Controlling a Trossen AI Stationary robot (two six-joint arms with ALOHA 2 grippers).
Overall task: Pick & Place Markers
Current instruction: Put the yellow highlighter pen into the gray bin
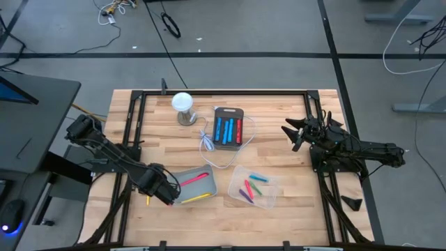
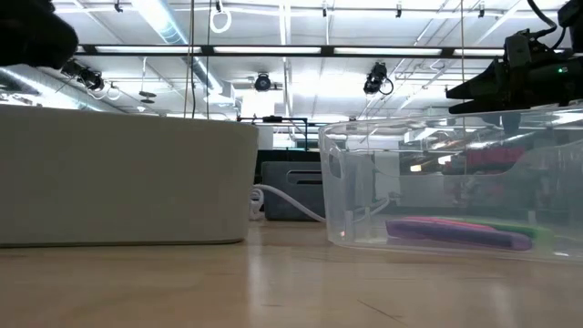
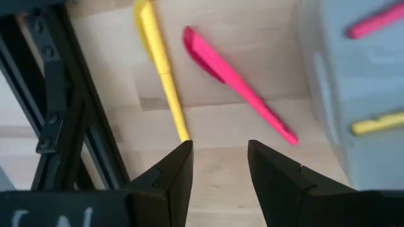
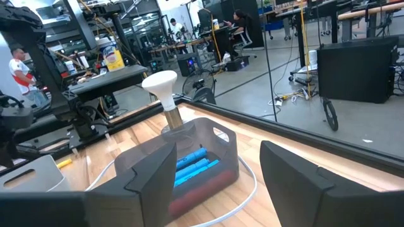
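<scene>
My left gripper [image 3: 218, 148] is open and hovers low over the table at the left end of the grey tray [image 1: 202, 189]. Just ahead of its fingers a yellow marker [image 3: 161, 63] and a pink marker [image 3: 237, 79] lie flat on the wood; it touches neither. The grey tray [image 3: 360, 94] holds another pink marker [image 1: 195, 179] and yellow marker [image 1: 197, 197]. A clear bin [image 1: 268, 183] holds several markers [image 1: 252, 187]. A dark tray [image 1: 228, 129] holds blue and red markers. My right gripper [image 1: 293, 134] is open and waits above the table's right side.
A white lamp-like knob on a base [image 1: 182, 106] stands at the far edge beside the dark tray. A white cable [image 1: 209, 145] coils in front of it. Black frame rails [image 3: 57, 94] run close by my left gripper. Bare wood lies between the tray and the near edge.
</scene>
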